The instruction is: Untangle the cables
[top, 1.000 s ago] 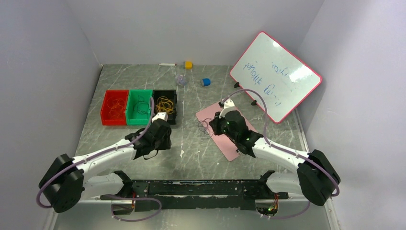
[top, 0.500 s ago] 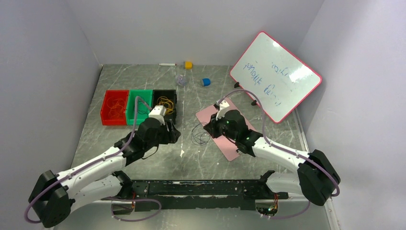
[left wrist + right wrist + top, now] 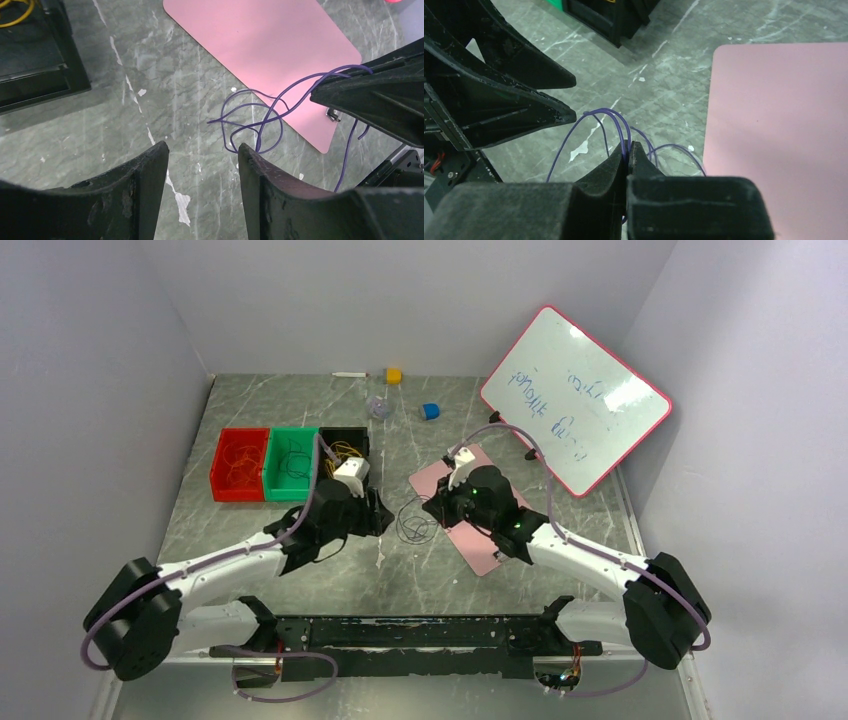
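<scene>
Left fingers [image 3: 155, 170]: apart, nothing between them. Well above the surface [image 3: 300, 570], tips aimed at the cable loops, not touching them.
Right fingers [image 3: 624, 160]: pinched together on the purple cable [image 3: 255, 125]. Several strands run up into the closed tips.
Purple cable: one thin wire in a few overlapping loops, hanging from the right fingers, between the two arms.
Loop position: over bare grey surface, just beside the left edge of the mat [image 3: 480, 550]. Strands cross the mat's edge on the way up to the tips.
Loose end: drops below the right fingers, seen in the left wrist view.
Contact with surface: cannot tell whether the lowest loop touches.
Finger spacing: the two pairs face each other, near but apart, with the loops between them.
Mat: pink, flat, rounded corners, partly under the right arm.
Bins: red bin [image 3: 238, 494], green bin [image 3: 288, 493] and black bin [image 3: 343, 431] in a touching row, at the back left.
Bin contents: red cables [image 3: 240, 462] in the red bin, dark cables [image 3: 292, 458] in the green bin, yellow cables [image 3: 345, 451] in the black bin, all curled.
Black bin: just behind the left wrist.
Whiteboard [image 3: 575, 400]: tilted at the back right, red frame, blue writing.
Back edge: yellow cube [image 3: 394, 375] by the wall, blue object [image 3: 430, 411] near it.
</scene>
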You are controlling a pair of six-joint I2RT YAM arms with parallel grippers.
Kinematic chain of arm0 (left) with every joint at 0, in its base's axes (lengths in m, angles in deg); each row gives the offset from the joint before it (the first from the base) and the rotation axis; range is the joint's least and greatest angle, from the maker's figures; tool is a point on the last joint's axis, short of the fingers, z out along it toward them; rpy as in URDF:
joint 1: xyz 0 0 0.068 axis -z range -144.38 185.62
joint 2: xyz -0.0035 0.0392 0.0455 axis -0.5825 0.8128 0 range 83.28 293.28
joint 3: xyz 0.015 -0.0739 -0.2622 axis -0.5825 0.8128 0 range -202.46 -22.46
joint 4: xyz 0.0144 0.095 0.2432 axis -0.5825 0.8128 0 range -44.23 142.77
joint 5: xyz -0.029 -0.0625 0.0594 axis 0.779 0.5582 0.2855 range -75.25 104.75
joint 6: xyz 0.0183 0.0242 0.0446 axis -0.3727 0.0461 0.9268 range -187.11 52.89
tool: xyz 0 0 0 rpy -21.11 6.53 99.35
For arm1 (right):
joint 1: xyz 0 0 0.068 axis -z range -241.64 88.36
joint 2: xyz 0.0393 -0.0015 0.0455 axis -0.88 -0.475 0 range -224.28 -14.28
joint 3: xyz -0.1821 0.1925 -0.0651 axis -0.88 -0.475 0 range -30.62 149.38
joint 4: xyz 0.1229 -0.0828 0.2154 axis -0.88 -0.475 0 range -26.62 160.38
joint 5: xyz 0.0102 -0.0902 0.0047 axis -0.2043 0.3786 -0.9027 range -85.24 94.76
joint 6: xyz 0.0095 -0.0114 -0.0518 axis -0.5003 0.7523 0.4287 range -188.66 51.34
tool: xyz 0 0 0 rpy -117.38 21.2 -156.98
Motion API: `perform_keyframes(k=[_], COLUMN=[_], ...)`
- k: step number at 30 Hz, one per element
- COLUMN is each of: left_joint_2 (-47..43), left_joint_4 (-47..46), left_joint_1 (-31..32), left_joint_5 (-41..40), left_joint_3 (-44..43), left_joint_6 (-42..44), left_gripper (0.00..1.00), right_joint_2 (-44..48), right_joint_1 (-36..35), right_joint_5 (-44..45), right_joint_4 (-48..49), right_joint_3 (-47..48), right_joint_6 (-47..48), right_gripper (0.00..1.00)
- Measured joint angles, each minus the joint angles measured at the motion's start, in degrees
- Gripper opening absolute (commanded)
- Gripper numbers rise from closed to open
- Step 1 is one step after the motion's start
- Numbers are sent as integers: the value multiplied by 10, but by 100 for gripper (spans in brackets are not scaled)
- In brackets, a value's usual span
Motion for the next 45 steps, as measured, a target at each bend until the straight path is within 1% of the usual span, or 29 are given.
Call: perform_keyframes(k=[5,7,14,22,30,36,40,45], left_joint_2=[51,68,126,191,227,272,308,332], left_joint_4=[-47,-63,-99,-130,-167,-161,-138,-100], left_joint_1=[0,0,0,0,3,15,20,39], left_joint_5=[29,38,51,82,120,114,96,62], left_joint_3=[0,-2,-28,-52,-60,-99,-130,-141], left_joint_6=[3,3,6,10,8,6,5,6], left_gripper=[56,55,53,52,51,42,39,32], right_joint_2=[-3,-13,-47,-65,-73,-72,-69,-54], right_joint_1=[0,0,0,0,0,0,0,0], right_joint_5=[42,78,172,248,266,266,265,267], right_joint_4=[-36,-58,-117,-160,-174,-177,-181,-184], right_joint_3=[8,14,16,20,23,23,27,31], right_joint_6=[2,0,-11,-26,-28,-28,-30,-33], right_gripper=[0,0,0,0,0,0,0,0])
